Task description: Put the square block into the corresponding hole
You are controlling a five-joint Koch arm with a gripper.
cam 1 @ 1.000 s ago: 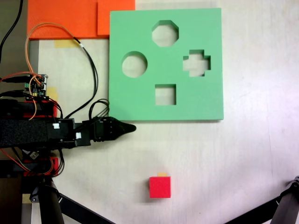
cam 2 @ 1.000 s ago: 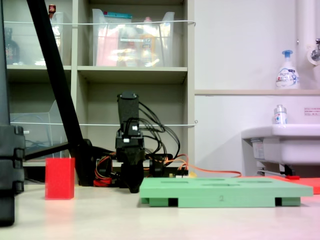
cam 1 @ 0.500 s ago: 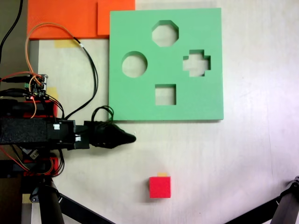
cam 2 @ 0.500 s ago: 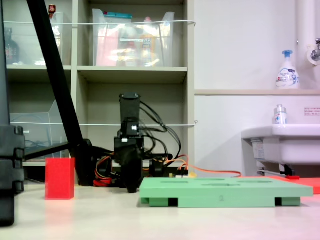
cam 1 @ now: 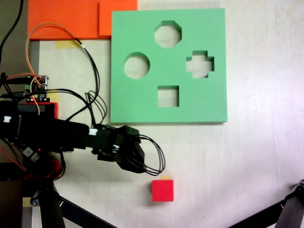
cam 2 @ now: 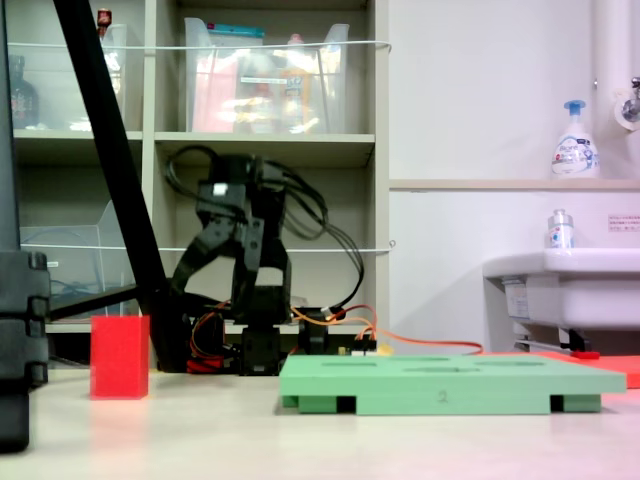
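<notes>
On pale tabletop [cam 1: 256, 156], green foam board [cam 1: 142, 102], shelving [cam 2: 270, 150] behind

One red cube [cam 1: 162, 190], one green board [cam 1: 168, 66] with four cutouts.

I read only one mark for certain: a small dark "2" on the front edge of the green foam board [cam 2: 452, 385] in the second exterior view. The label on the soap bottle [cam 2: 575, 143] and the wall sign [cam 2: 623, 222] are too small to read.
</notes>
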